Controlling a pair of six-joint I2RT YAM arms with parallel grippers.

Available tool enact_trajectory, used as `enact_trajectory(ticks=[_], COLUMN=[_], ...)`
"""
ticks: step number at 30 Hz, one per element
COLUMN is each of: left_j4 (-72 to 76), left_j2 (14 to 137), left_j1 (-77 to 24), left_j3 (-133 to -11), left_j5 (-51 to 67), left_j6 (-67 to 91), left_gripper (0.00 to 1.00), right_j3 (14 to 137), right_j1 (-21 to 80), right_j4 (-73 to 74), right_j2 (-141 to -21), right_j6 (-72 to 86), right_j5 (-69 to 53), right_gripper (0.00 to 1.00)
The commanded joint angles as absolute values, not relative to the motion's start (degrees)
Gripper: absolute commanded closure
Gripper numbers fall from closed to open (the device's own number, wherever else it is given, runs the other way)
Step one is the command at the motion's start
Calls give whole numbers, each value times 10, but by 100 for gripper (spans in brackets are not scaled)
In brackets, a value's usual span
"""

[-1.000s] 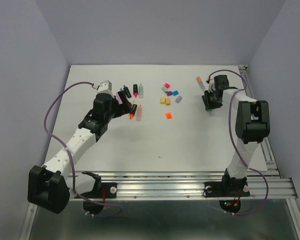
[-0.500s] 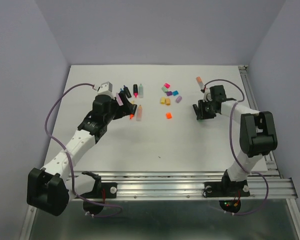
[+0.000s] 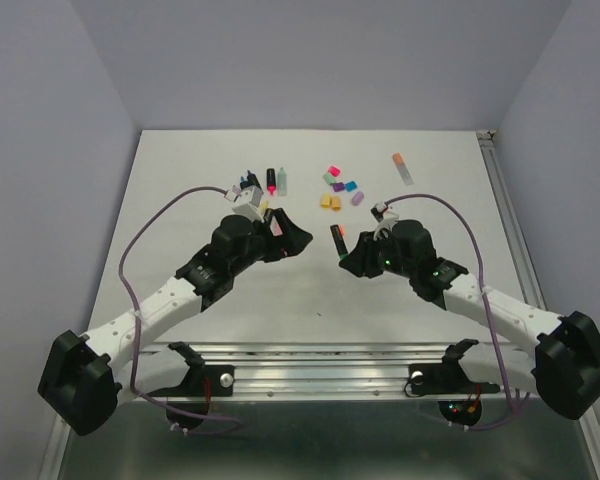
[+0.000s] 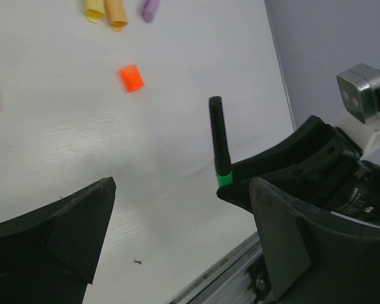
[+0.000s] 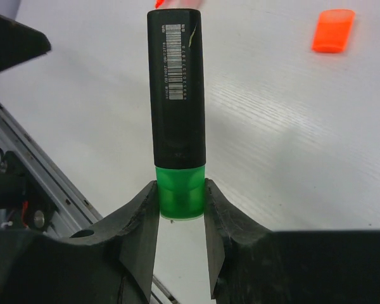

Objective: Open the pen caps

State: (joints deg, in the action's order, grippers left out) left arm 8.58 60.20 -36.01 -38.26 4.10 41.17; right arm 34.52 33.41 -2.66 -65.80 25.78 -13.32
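Observation:
My right gripper [image 5: 180,204] is shut on the green cap [image 5: 180,190] of a black-barrelled pen [image 5: 176,88], which sticks out ahead of the fingers above the table. The top view shows this pen [image 3: 335,241] at mid-table, pointing from my right gripper [image 3: 346,256] towards the back of the table. My left gripper [image 4: 180,187] is open and holds nothing, with the pen [image 4: 218,139] just beyond its right finger. Loose pen caps [image 3: 340,187] lie in a group at the back, and an orange cap [image 3: 341,232] lies nearer.
Other pens [image 3: 271,181] lie at the back left, partly hidden by my left arm. A pastel pen with an orange end [image 3: 402,167] lies at the back right. The aluminium rail [image 3: 380,372] runs along the near edge.
Both arms have swung in to the middle of the table. My right gripper has carried the green-capped pen from the back right, and my left gripper has moved right to face it.

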Motion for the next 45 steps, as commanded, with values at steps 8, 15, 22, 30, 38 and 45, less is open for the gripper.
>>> enact_trajectory(ticks=[8, 15, 22, 30, 38, 45], left_j4=[179, 178, 177, 157, 106, 82], left_j2=[654, 675, 694, 696, 674, 661], left_j1=[-454, -476, -491, -494, -492, -401], left_j3=[-406, -422, -433, -444, -461, -499], left_j5=[-31, -52, -58, -67, -201, -208], left_j6=[464, 464, 468, 474, 491, 451], left_gripper=[1, 13, 51, 100, 100, 100], right_j3=[344, 349, 351, 353, 345, 286], right_j1=[431, 452, 458, 462, 504, 642], right_j4=[-123, -134, -141, -148, -125, -111], right_j2=[-621, -628, -634, -648, -666, -650], right_j6=[334, 338, 342, 345, 348, 390], right_j5=[-114, -126, -115, -117, -141, -98], right_gripper=[99, 99, 99, 99, 99, 99])
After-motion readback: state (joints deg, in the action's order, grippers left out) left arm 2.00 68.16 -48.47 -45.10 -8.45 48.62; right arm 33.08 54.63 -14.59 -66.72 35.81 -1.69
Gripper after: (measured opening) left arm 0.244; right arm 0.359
